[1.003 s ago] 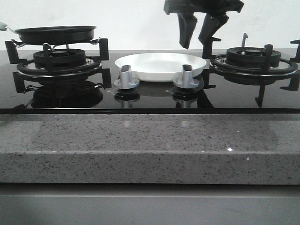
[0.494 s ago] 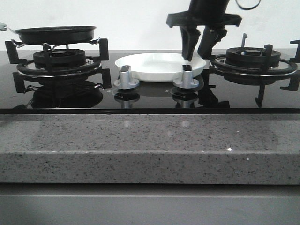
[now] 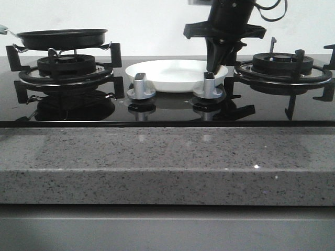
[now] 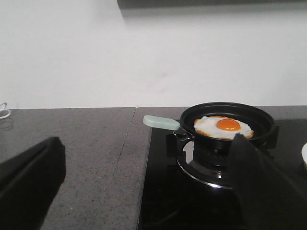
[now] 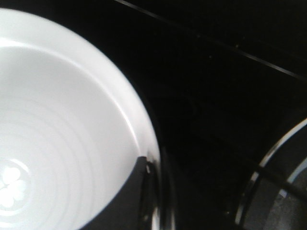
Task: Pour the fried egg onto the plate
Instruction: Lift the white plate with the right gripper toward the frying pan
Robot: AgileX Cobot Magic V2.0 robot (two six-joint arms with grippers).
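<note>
1. My right claw (image 3: pixel 216 67) is down at the right-hand rim of the plate (image 3: pixel 172 76), which sits on the black hob between the two burners. Its fingers look drawn nearly together about the rim. From the right wrist view one dark finger (image 5: pixel 136 196) lies inside the plate wall, but I cannot tell for certain that the rim is actually pinched.

2. My left claw (image 4: pixel 144 191) hangs spread wide and empty over the grey counter (image 4: pixel 72 143), holding nothing.

3. The fried egg (image 4: pixel 223 127) lies yolk-up in the black pan (image 4: pixel 225 120) on the left burner, away to the left of the plate, with the burner grate between them.

4. The relation that matters: the pan's pale handle (image 4: pixel 160 122) sticks out leftward, away from the plate and toward my left claw. So my left arm is the nearer one for the pan, and my right is already at the plate.

5. My judgement: the handle's long axis runs roughly across the hob, so my left claw should close across it, while my right steadies or shifts the plate toward the pan.
</note>
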